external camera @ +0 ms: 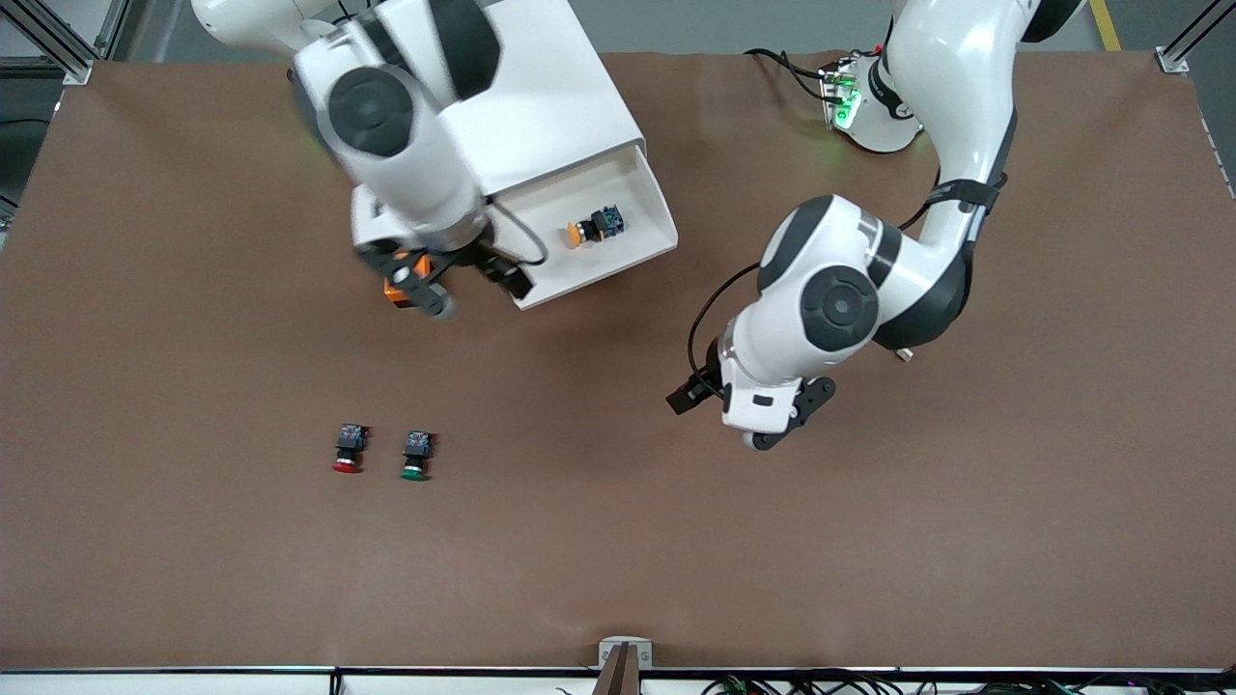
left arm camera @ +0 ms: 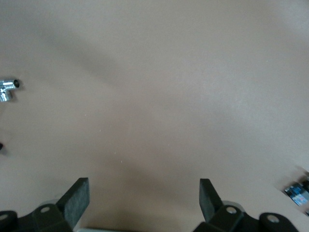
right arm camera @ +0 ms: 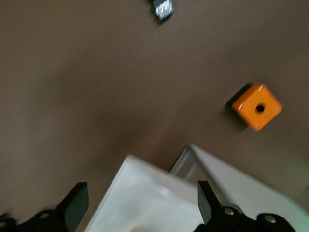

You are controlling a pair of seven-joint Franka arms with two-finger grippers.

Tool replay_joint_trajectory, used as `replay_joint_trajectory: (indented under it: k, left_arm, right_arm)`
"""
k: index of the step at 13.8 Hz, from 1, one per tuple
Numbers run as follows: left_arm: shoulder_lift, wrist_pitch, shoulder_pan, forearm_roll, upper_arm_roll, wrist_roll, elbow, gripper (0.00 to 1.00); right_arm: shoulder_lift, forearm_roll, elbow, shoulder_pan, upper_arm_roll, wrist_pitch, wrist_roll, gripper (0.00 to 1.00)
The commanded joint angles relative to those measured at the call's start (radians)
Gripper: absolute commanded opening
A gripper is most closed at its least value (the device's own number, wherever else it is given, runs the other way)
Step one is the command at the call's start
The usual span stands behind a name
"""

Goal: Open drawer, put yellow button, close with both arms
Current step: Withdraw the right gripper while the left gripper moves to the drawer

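The top drawer (external camera: 642,208) of the white cabinet (external camera: 550,106) is pulled out. The yellow button (external camera: 593,228) lies on its side in it. My right gripper (external camera: 468,280) is open and empty over the drawer's corner toward the right arm's end. In the right wrist view the white drawer corner (right arm camera: 145,193) shows between its spread fingers (right arm camera: 75,203), around my right gripper (right arm camera: 142,195). My left gripper (external camera: 763,417) hangs over bare table, away from the drawer toward the left arm's end. In the left wrist view it (left arm camera: 144,188) is open and empty.
An orange cube (external camera: 396,290) with a hole lies on the table beside the drawer, also in the right wrist view (right arm camera: 257,107). A red-capped button (external camera: 348,450) and a green-capped button (external camera: 416,457) lie on their sides nearer the front camera. A small metal fitting (external camera: 905,355) lies by the left arm.
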Motion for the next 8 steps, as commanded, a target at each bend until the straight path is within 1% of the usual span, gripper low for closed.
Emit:
replay_joint_trajectory:
  k: [1, 3, 5, 8]
  left_arm:
    - [-0.003, 0.035, -0.069, 0.068, 0.007, -0.048, -0.027, 1.00]
    - [0.000, 0.035, -0.106, 0.101, 0.004, -0.074, -0.030, 1.00]
    - [0.003, 0.035, -0.143, 0.102, 0.004, -0.108, -0.033, 1.00]
    - [0.004, 0.035, -0.192, 0.101, 0.002, -0.123, -0.037, 1.00]
  right_arm:
    - [-0.016, -0.005, 0.007, -0.149, 0.019, -0.045, -0.276, 1.00]
    - [-0.016, -0.023, 0.004, -0.260, 0.019, -0.047, -0.479, 1.00]
    - [-0.016, -0.060, -0.001, -0.353, 0.019, -0.047, -0.691, 1.00]
    - [-0.016, -0.081, -0.004, -0.485, 0.019, -0.048, -0.933, 1.00]
